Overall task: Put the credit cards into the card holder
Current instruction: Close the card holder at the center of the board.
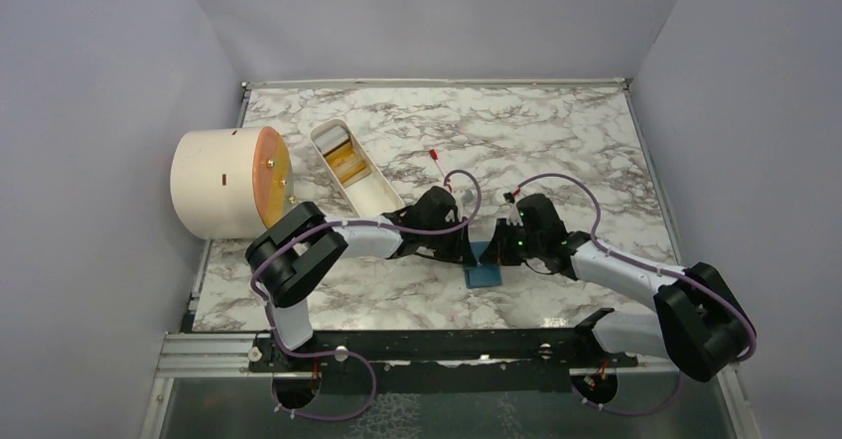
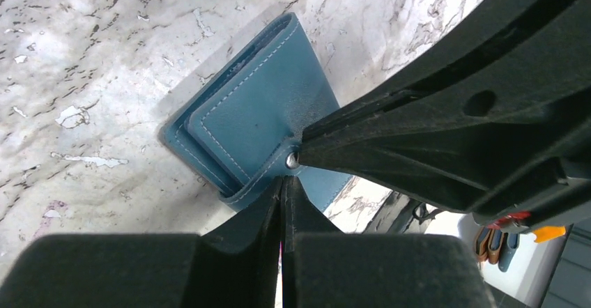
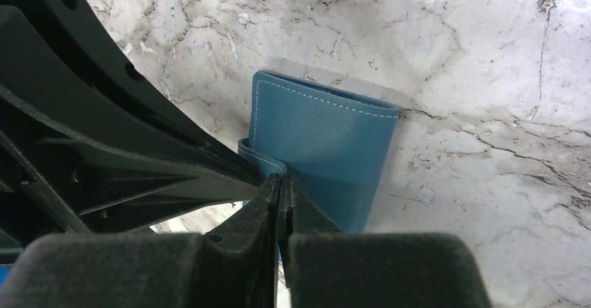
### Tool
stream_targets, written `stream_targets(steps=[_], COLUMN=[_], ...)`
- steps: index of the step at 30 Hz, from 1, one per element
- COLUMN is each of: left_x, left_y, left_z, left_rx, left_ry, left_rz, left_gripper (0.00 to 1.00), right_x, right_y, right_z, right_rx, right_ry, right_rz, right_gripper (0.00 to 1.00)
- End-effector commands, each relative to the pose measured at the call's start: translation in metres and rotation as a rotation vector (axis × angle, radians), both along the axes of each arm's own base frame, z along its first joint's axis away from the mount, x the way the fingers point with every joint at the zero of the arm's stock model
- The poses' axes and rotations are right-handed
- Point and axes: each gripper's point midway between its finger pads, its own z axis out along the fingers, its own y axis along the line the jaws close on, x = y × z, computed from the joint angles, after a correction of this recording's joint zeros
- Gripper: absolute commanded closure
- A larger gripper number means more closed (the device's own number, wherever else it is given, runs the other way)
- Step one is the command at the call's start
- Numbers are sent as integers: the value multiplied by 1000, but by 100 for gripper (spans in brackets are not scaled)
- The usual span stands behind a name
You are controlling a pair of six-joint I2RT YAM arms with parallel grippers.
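The teal-blue card holder point(image 1: 484, 276) lies folded on the marble between both arms; it also shows in the left wrist view point(image 2: 244, 113) and the right wrist view point(image 3: 327, 134). My left gripper point(image 1: 471, 252) point(image 2: 282, 180) is shut, its tips on the holder's snap strap point(image 2: 261, 182). My right gripper point(image 1: 495, 251) point(image 3: 280, 178) is shut on the same strap point(image 3: 263, 159) from the other side, tip to tip with the left. The yellow-orange card point(image 1: 349, 167) and the light grey card point(image 1: 334, 142) lie in the white tray.
The long white oval tray point(image 1: 378, 197) stands just left of and behind the left gripper. A cream cylinder point(image 1: 216, 183) with a round orange face lies at the left edge. A small red-tipped stick point(image 1: 435, 156) lies behind the grippers.
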Motion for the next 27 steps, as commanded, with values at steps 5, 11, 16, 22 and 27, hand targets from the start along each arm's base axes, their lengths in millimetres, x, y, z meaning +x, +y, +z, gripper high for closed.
stream_targets(steps=[5, 11, 16, 22, 27], left_x=[3, 5, 6, 8, 9], left_y=[-2, 0, -1, -1, -2], left_z=[-12, -13, -13, -15, -17], left_rx=[30, 55, 58, 71, 78], left_ry=[-11, -22, -24, -23, -24], left_rz=[7, 9, 6, 6, 12], left_gripper=[95, 95, 95, 95, 95], right_x=[-13, -13, -10, -6, -8], right_y=[-18, -19, -19, -21, -22], right_z=[-13, -15, -21, -22, -27], right_rx=[-79, -87, -101, -124, -143], right_ry=[53, 58, 74, 91, 116], right_rz=[-29, -30, -45, -66, -67], right_gripper=[93, 97, 98, 99, 99])
